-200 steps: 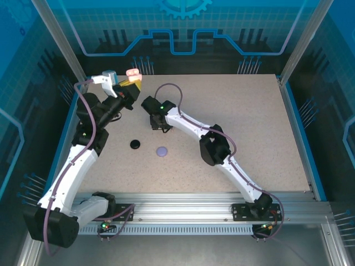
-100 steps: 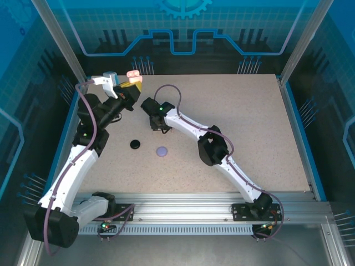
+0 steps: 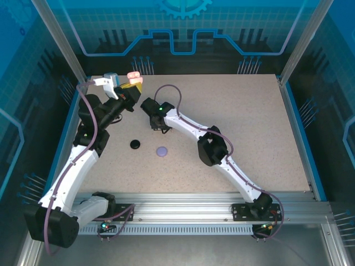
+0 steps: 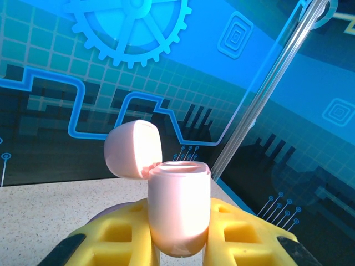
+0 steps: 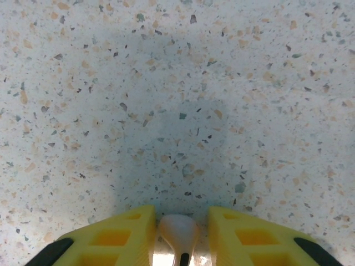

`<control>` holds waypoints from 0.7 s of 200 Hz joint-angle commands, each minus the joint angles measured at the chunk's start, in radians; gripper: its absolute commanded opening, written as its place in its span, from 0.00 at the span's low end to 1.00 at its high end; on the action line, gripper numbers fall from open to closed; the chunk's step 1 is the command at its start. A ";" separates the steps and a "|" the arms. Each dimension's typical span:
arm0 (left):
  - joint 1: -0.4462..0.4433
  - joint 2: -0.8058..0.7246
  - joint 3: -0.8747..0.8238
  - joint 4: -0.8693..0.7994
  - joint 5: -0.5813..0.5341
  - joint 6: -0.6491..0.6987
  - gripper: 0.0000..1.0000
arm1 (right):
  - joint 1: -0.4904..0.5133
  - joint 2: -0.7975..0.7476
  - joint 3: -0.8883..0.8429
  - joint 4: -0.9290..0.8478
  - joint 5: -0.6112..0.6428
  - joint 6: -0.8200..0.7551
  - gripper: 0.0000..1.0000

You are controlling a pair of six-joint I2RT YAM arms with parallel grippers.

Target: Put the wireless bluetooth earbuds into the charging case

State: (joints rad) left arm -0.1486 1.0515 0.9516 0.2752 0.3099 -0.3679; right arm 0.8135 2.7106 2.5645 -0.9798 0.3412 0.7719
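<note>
Upper left, the left claw (image 3: 131, 84) clenched an open pale pink charging case (image 4: 178, 210); the right claw (image 5: 181, 221) flanked a cropped pale pink earbud (image 5: 177, 230), grip unclear, near a black round case (image 3: 135, 144) and a purple round case (image 3: 162, 151) on the speckled desk (image 5: 177, 83).

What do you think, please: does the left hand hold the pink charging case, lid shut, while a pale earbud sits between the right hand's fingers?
Not quite: the left wrist view shows the lid open. Otherwise yes: the left hand holds the pink charging case; a pale earbud sits between the right hand's fingers.
</note>
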 commanded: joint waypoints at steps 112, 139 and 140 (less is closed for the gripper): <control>-0.003 -0.016 0.005 0.001 -0.006 0.004 0.00 | 0.007 0.024 0.010 0.034 -0.031 0.008 0.13; -0.004 -0.013 0.009 -0.002 -0.004 0.004 0.00 | 0.006 -0.003 -0.006 0.051 -0.040 -0.002 0.11; -0.004 -0.013 0.009 -0.002 -0.003 0.004 0.00 | 0.006 -0.004 -0.006 0.052 -0.041 -0.004 0.11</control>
State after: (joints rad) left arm -0.1486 1.0515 0.9504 0.2687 0.3099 -0.3679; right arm 0.8131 2.7178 2.5782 -0.9588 0.3359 0.7780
